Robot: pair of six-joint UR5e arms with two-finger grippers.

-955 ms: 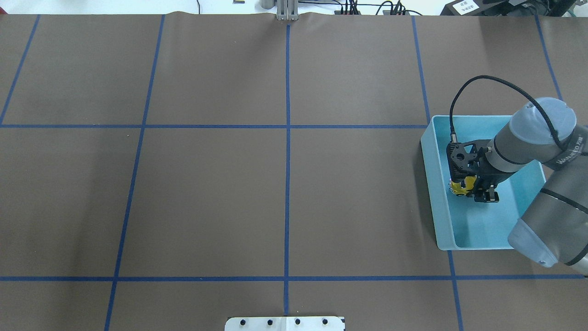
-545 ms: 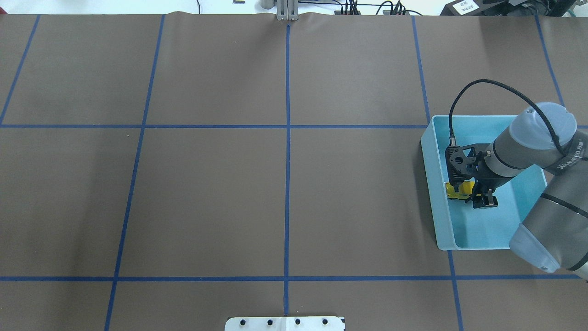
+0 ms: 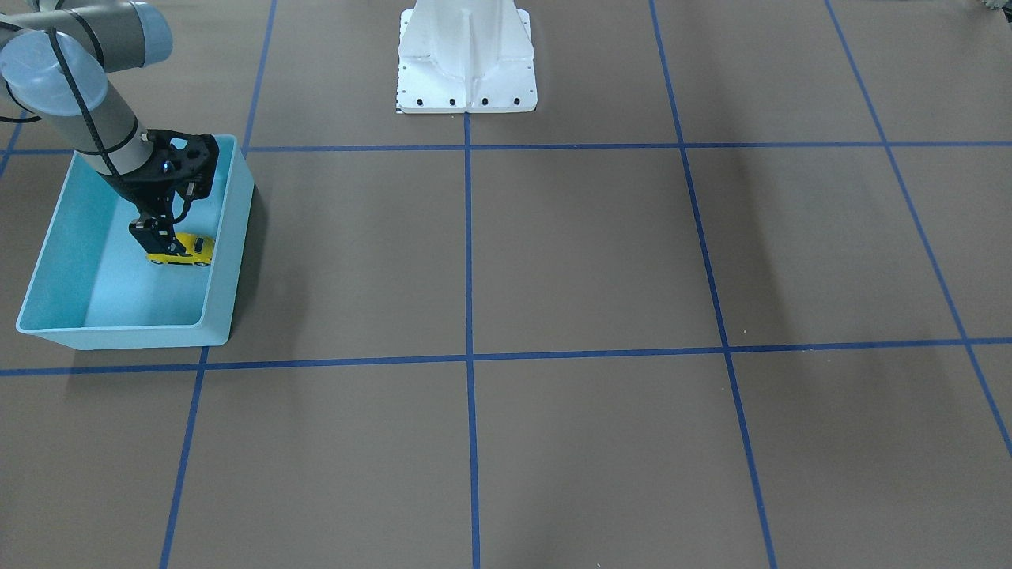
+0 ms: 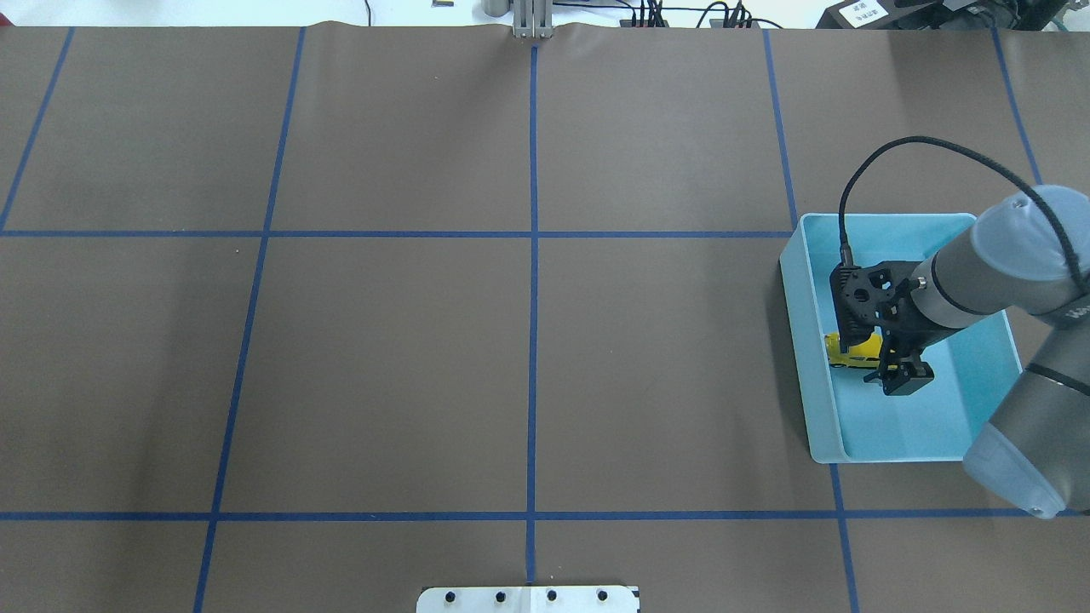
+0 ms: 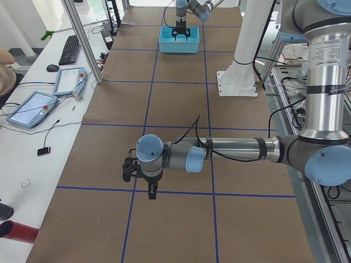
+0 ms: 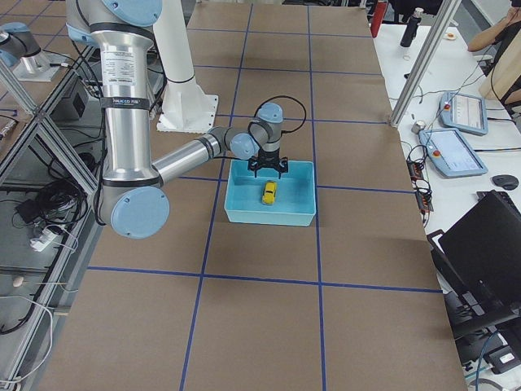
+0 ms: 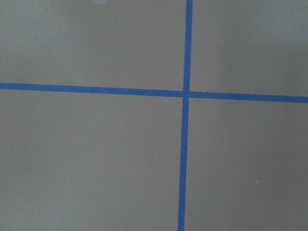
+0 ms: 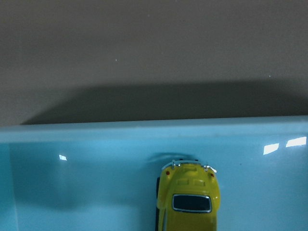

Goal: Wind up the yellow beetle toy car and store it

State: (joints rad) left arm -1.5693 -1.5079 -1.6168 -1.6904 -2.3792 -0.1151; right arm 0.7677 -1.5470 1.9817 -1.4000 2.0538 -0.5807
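Observation:
The yellow beetle toy car stands on its wheels on the floor of the blue bin, near the bin's wall that faces the table's middle. It also shows in the front-facing view, the right-side view and the right wrist view. My right gripper hangs inside the bin just above the car, fingers spread and apart from it. My left gripper hovers low over the bare table far from the bin; I cannot tell whether it is open.
The bin sits at the table's right end, near the robot's side. The white robot base stands at the table's middle edge. Blue tape lines cross the brown table cover.
The right gripper lowered the car onto the bin floor and let go of it. Its fingers now stand apart from the car, and the wrist has risen slightly.

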